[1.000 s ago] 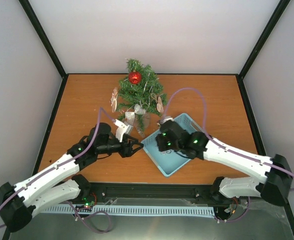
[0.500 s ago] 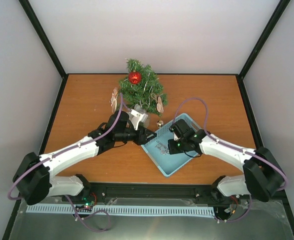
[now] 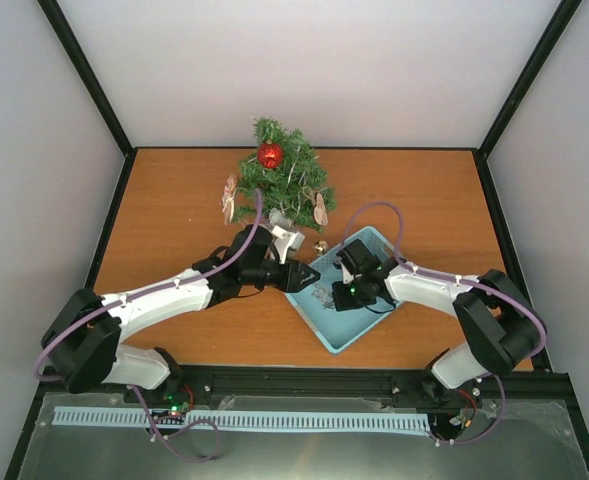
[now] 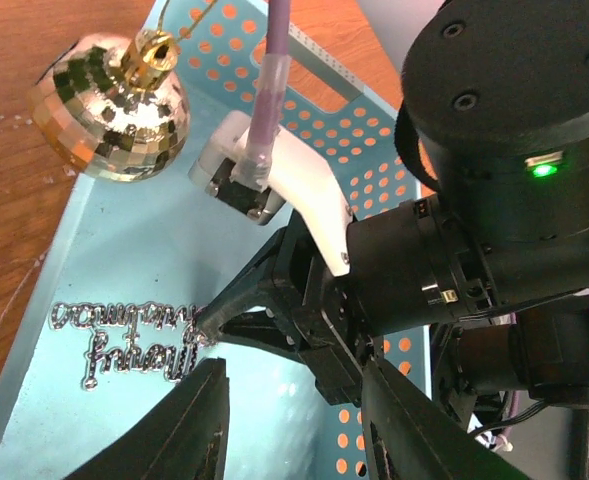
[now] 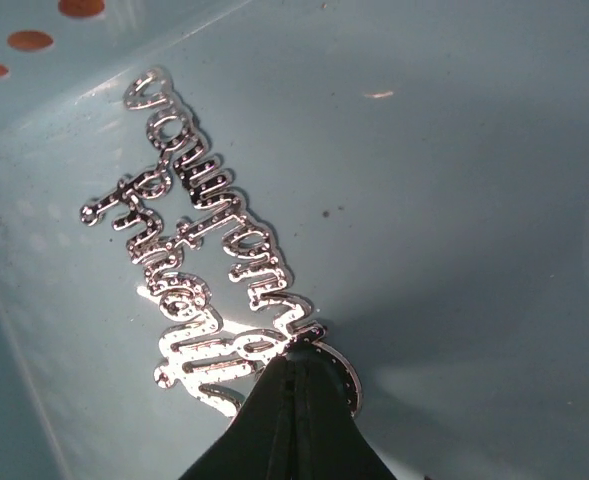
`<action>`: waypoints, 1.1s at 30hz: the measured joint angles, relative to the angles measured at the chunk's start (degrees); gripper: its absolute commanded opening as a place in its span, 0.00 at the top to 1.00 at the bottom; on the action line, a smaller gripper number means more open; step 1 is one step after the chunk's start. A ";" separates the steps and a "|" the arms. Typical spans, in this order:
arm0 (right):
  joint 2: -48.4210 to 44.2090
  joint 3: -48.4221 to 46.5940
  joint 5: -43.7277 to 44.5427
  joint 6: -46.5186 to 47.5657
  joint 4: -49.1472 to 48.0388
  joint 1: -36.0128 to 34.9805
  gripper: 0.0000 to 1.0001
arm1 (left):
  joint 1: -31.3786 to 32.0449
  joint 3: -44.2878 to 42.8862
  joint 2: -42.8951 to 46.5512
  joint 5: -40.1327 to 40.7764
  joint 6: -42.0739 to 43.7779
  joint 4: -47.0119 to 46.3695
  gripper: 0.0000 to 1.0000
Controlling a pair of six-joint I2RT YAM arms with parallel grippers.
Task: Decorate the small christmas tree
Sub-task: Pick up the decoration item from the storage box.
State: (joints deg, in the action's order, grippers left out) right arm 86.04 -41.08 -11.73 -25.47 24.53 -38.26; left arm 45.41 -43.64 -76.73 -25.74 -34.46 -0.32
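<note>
Orange-brown table [image 3: 174, 200] in a white-walled cell: I am watching the small christmas tree [image 3: 282, 185] standing at the far middle, a red bauble [image 3: 270, 155] near its top. My right gripper [image 5: 298, 360] is pinching shut on the loop end of a silver script ornament [image 5: 204, 250] lying in the blue perforated tray [image 3: 339, 338]. My left gripper [image 4: 292, 375] is hovering half-open and empty over the tray's left rim.
</note>
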 measured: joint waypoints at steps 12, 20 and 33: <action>-0.92 0.55 3.82 1.68 -0.26 0.72 0.97 | 2.54 -0.79 -2.58 2.56 -0.28 0.31 0.63; -5.38 0.24 8.13 2.58 5.53 1.55 0.97 | 2.89 -1.05 -2.75 3.37 -0.28 0.22 0.63; -2.23 -0.13 8.04 2.78 4.02 1.57 0.97 | 3.21 -1.05 -3.34 3.37 -0.28 -0.20 0.63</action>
State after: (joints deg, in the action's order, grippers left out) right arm 83.81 -41.21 -3.68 -22.70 28.56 -36.69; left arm 48.62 -44.69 -80.07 -22.37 -34.74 -0.51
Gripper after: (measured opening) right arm 0.033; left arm 0.369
